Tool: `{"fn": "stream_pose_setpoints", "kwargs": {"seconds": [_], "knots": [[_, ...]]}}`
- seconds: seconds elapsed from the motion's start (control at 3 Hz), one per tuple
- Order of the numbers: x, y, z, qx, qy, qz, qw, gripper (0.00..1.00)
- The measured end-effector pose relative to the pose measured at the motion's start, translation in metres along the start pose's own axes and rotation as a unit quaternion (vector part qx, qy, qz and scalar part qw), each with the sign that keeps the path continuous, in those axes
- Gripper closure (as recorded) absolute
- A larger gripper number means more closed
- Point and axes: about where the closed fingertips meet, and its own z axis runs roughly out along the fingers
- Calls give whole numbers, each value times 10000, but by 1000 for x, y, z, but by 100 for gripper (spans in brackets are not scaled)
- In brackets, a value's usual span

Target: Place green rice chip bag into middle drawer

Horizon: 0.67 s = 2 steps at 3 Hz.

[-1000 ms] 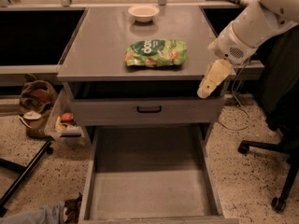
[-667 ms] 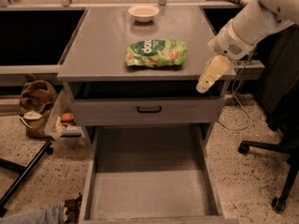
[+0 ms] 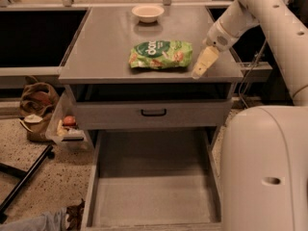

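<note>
The green rice chip bag (image 3: 160,55) lies flat on the grey cabinet top (image 3: 106,47), towards its front middle. My gripper (image 3: 202,65) hangs over the top's front right part, just right of the bag and apart from it, pointing down and to the left. The middle drawer (image 3: 153,196) is pulled out wide open below, a shallow grey tray with a bare floor. Above it is a grey drawer front with a black handle (image 3: 154,112).
A small white bowl (image 3: 147,12) stands at the back of the cabinet top. A brown bag (image 3: 38,102) and a clear bin with food items (image 3: 66,128) sit on the floor at the left. A black pole (image 3: 24,182) lies at lower left. The robot's white body (image 3: 264,167) fills the lower right.
My arm and gripper have moved left and down towards the bag. The camera view has stayed the same. The bag has not moved.
</note>
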Motion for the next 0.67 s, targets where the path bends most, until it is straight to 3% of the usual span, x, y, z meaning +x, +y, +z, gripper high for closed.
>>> {"fn": "stream_pose_setpoints", "kwargs": {"seconds": [0.33, 0.67], "knots": [[-13, -18, -16, 274, -161, -57, 9995, 0], [-18, -14, -14, 196, -174, -96, 9996, 0]]}}
